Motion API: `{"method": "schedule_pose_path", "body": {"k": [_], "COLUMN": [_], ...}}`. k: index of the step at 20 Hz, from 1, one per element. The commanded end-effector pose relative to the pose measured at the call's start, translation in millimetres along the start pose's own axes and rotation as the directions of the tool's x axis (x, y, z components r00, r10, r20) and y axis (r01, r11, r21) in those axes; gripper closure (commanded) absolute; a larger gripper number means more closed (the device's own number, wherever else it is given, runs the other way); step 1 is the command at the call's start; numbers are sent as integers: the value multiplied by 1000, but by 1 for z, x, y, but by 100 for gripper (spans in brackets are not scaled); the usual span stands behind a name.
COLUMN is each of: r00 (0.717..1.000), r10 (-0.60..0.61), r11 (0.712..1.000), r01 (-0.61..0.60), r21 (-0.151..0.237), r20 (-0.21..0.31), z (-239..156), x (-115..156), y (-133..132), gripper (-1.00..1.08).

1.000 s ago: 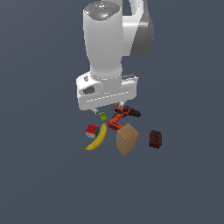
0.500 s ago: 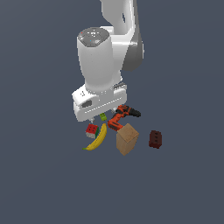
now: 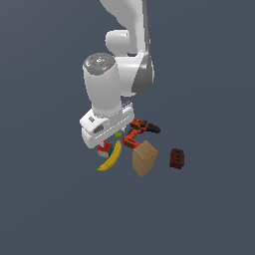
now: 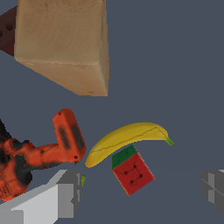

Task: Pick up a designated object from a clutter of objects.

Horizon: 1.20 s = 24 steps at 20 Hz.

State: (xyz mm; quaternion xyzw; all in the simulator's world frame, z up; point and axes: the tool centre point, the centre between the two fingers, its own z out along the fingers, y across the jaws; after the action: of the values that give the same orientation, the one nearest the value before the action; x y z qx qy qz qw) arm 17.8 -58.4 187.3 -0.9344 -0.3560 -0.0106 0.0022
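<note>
End effector (image 4: 142, 192) spread wide and empty above the puzzle cube (image 4: 132, 170), which lies touching the banana (image 4: 127, 139), power drill (image 4: 39, 153) alongside.

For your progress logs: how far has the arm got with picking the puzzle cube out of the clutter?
Done: the end effector is lined up over the puzzle cube. In hand: nothing; its fingers are open either side, and the cube lies beside the banana. Left: descend, close, lift.

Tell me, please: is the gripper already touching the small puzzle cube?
Apart. In the wrist view the puzzle cube sits between the open gripper fingers, with bare floor visible on both sides of it.
</note>
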Motion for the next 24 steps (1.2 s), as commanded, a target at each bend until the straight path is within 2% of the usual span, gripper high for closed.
{"method": "schedule_pose_path", "body": {"k": [1, 10, 24], "r00": [998, 969, 878], "r10": [-55, -247, -479], "r11": [998, 969, 878], "r01": [55, 247, 479], "r21": [0, 3, 12], "r20": [2, 9, 16], "z": [11, 47, 93], "x": [-5, -26, -55], "y": [3, 11, 17], "gripper": [-92, -92, -92]}}
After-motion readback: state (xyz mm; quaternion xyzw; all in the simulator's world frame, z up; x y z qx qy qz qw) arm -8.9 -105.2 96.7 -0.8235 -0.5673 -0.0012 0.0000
